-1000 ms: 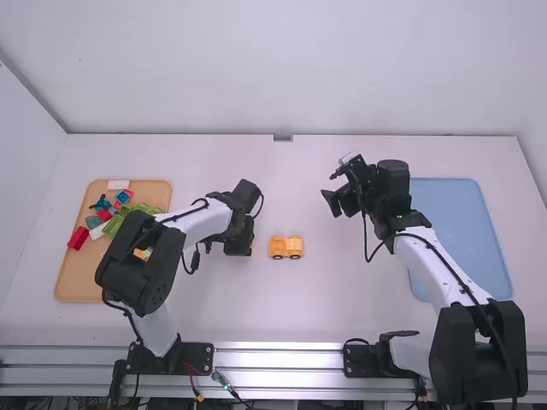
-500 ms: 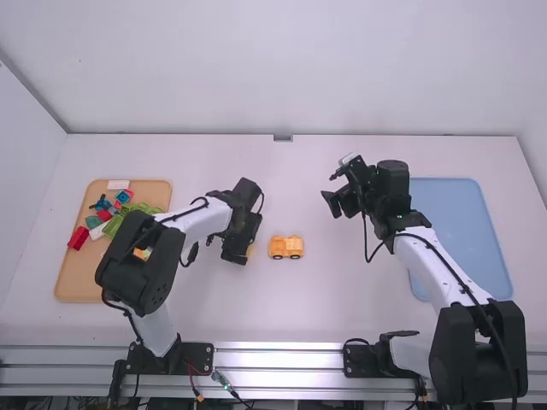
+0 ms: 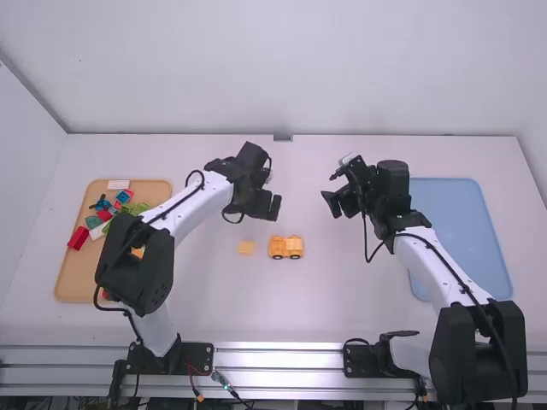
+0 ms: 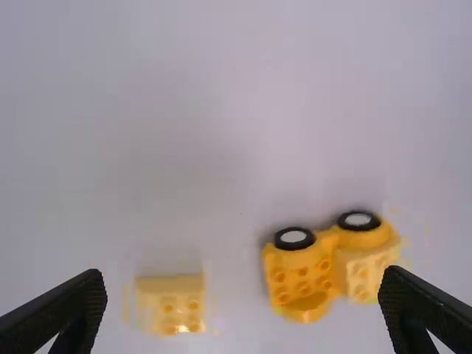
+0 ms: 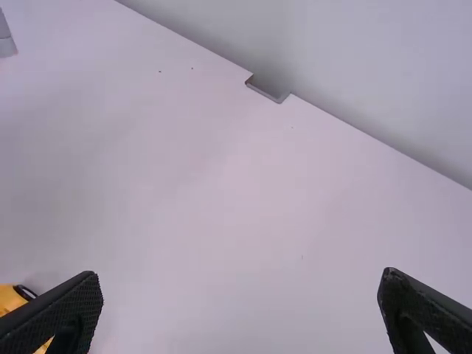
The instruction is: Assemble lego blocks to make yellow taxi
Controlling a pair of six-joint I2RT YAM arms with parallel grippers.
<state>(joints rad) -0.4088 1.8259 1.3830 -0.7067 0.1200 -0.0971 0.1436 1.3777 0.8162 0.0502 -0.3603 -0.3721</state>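
My left claw is spread wide, with nothing between its fingers; it hangs above the counter, farther from my arm bases than the yellow pieces. The four-studded yellow block lies loose on the counter, studs up. Just to the right of it, not touching, sits the yellow toy car base, its studs showing on top and two black wheels with pale hubs along the side facing my bases.

My right claw is wide open too and has hold of nothing. It is over the counter, beyond the car base and to the right of it, and a bit of that base shows at the edge of my right wrist view.

Well off to the left, a wooden tray carries a red block, a white brick, green pieces and other small blocks. The blue tray lies on the right, partly behind my right arm.
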